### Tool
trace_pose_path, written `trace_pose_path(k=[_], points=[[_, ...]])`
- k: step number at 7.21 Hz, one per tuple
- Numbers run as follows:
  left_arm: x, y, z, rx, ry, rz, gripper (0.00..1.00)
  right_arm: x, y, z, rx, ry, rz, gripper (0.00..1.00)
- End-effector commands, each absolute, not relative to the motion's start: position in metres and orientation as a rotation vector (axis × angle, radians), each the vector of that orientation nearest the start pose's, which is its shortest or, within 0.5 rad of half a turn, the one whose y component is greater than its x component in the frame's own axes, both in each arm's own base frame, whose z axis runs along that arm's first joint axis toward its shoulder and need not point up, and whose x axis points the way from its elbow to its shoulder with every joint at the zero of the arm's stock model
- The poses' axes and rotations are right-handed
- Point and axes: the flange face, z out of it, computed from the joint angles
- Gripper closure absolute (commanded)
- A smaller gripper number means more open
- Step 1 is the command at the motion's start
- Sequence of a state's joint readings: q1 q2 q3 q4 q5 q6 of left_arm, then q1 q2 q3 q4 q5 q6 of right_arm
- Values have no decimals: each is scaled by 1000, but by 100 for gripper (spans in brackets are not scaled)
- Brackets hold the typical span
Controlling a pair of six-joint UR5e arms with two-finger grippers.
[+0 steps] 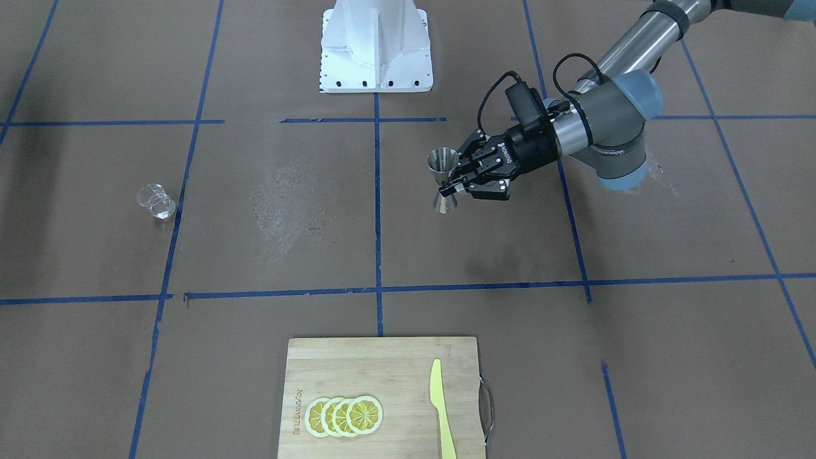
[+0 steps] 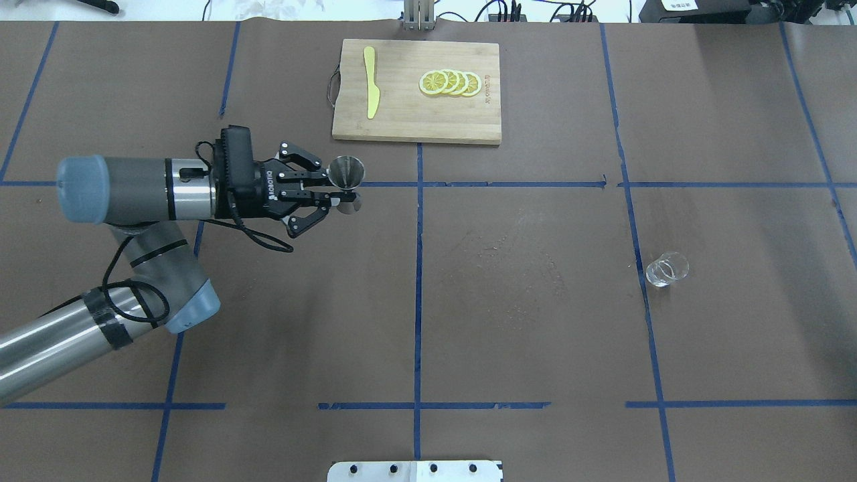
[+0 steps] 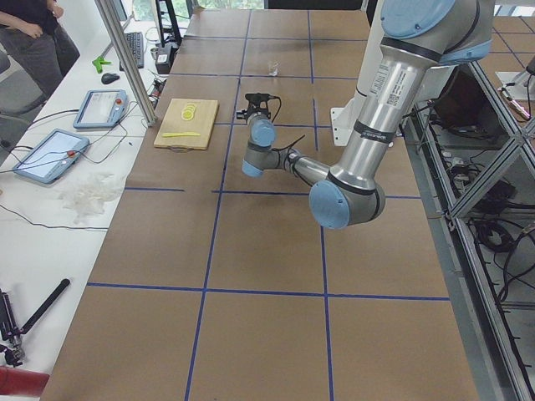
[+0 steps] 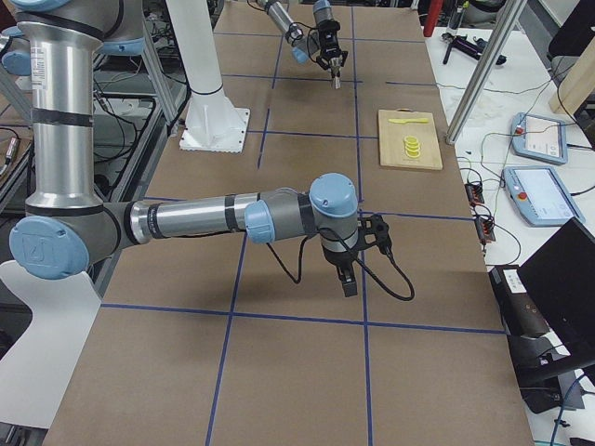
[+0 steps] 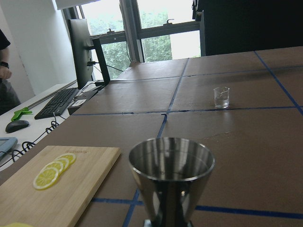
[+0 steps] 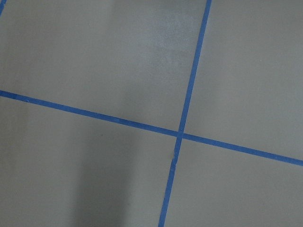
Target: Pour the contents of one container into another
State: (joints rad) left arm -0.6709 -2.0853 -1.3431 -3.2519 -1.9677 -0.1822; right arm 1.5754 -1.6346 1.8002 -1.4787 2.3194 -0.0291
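The metal hourglass jigger (image 1: 444, 167) is held upright in the air left of the table's middle line, also seen as the jigger (image 2: 349, 175) from overhead. My left gripper (image 1: 450, 185) comes in level from the side and is shut on its narrow waist. The left wrist view looks into the jigger's cup (image 5: 171, 165); its base is clear of the table. The clear glass cup (image 2: 667, 269) stands alone far to the right, and the same cup (image 5: 221, 97) shows beyond the jigger. My right gripper (image 4: 349, 283) hangs low over bare table, far from both; I cannot tell its state.
A wooden cutting board (image 2: 402, 120) with lemon slices (image 2: 450, 83) and a yellow knife (image 2: 371, 82) lies at the far edge, just beyond the jigger. The white robot base (image 1: 376, 48) sits at the near edge. A person (image 3: 33, 33) stands by the side table.
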Motion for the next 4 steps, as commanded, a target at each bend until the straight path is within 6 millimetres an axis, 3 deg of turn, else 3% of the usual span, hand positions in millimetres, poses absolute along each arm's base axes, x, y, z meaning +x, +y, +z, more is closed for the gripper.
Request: trace_pose_path(k=[1, 2, 3, 4], points=[[477, -463, 249, 1578, 1275, 826, 100, 67, -470, 533, 273, -760, -19, 0], [500, -456, 230, 1554, 1266, 802, 100, 66, -466, 521, 289, -767, -20, 0], [510, -452, 223, 1539, 1264, 803, 100, 63, -464, 512, 283, -779, 16, 0], [510, -450, 223, 1536, 1267, 805, 100, 33, -462, 485, 261, -802, 52, 0]])
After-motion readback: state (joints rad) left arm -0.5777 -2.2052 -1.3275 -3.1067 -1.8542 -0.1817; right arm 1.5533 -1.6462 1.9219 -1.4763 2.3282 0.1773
